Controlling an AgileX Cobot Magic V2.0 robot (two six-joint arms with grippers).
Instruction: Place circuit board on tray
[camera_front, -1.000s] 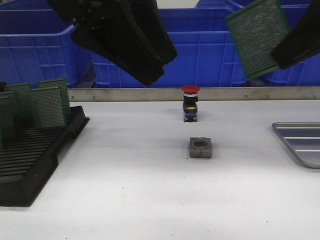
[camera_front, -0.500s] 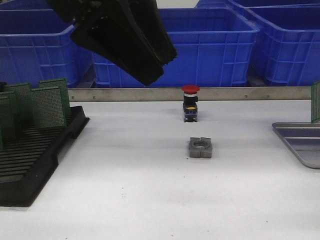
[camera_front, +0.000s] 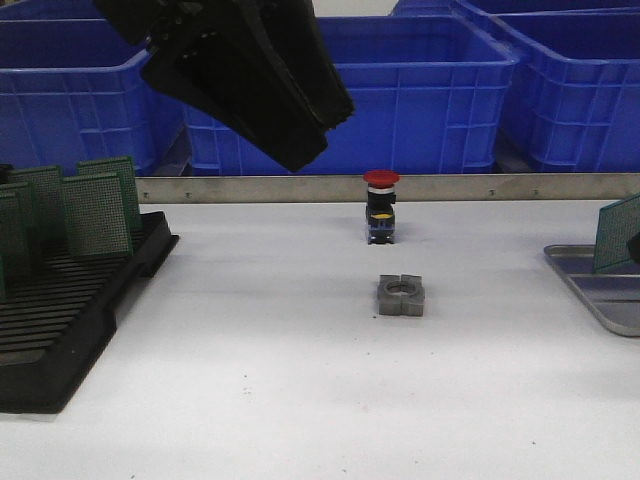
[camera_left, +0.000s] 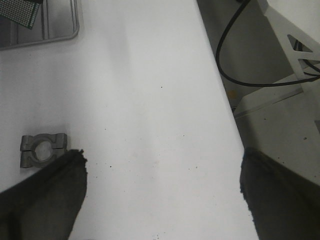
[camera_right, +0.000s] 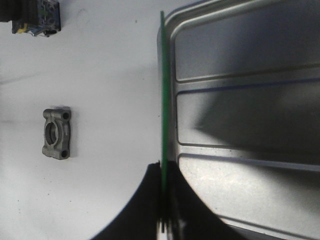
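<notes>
My right gripper (camera_right: 163, 200) is shut on a green perforated circuit board (camera_right: 163, 100), seen edge-on and held upright over the left rim of the silver-grey ridged tray (camera_right: 240, 125). In the front view the board (camera_front: 617, 232) stands tilted at the far right edge above the tray (camera_front: 600, 290); the gripper itself is almost out of frame there. I cannot tell if the board touches the tray. My left gripper (camera_front: 305, 140) hangs high over the table's left-middle, open and empty; its jaws stand wide apart in the left wrist view (camera_left: 162, 195).
A grey metal clamp block (camera_front: 402, 296) lies mid-table, a red-capped push button (camera_front: 380, 205) behind it. A black slotted rack (camera_front: 70, 310) with several green boards stands at the left. Large blue bins (camera_front: 420, 90) line the back behind a metal rail.
My right gripper has carried the circuit board from high at the upper right down to the tray's left rim. The left arm has not moved.
</notes>
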